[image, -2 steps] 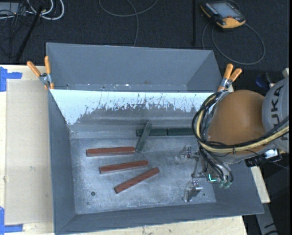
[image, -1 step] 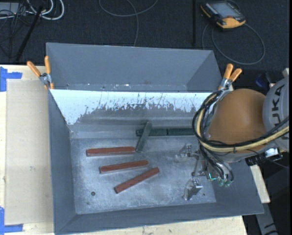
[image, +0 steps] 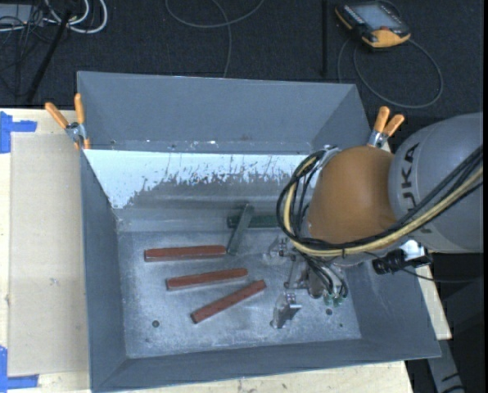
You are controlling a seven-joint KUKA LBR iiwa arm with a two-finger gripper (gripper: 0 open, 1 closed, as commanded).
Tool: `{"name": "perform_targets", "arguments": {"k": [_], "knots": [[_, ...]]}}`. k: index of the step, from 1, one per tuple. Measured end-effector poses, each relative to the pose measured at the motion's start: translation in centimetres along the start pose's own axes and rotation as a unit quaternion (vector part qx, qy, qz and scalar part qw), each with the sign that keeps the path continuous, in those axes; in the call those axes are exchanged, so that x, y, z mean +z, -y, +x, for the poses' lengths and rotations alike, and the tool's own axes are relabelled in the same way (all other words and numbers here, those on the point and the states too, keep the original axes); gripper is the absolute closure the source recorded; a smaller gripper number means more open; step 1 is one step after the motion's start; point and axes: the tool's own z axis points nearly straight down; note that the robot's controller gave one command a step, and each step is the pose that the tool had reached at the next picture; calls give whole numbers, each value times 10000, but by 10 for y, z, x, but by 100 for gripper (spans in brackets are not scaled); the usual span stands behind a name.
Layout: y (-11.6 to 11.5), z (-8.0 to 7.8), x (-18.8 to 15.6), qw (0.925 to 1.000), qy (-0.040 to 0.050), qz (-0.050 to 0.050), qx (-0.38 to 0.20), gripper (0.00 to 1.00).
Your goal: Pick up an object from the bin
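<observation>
At the front right of the grey metal bin (image: 146,338), the gripper (image: 287,308) sits low over the floor, just right of a flat reddish-brown bar (image: 228,301). That bar lies diagonally with its right end pointing almost straight at the gripper, so I'd guess a short shift left gets it. Honestly can't tell if the grip is released or clenched, and I see nothing held in it.

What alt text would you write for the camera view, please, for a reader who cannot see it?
The robot arm's two-finger gripper hangs low over the right part of a grey metal bin, just right of three flat reddish-brown bars lying on its floor. A dark grey bar lies behind them, near the back wall.
</observation>
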Motion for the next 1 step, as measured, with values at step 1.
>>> {"name": "perform_targets", "arguments": {"k": [1], "knots": [[-20, -9, 72, 10000, -14, -3, -7, 100]]}}
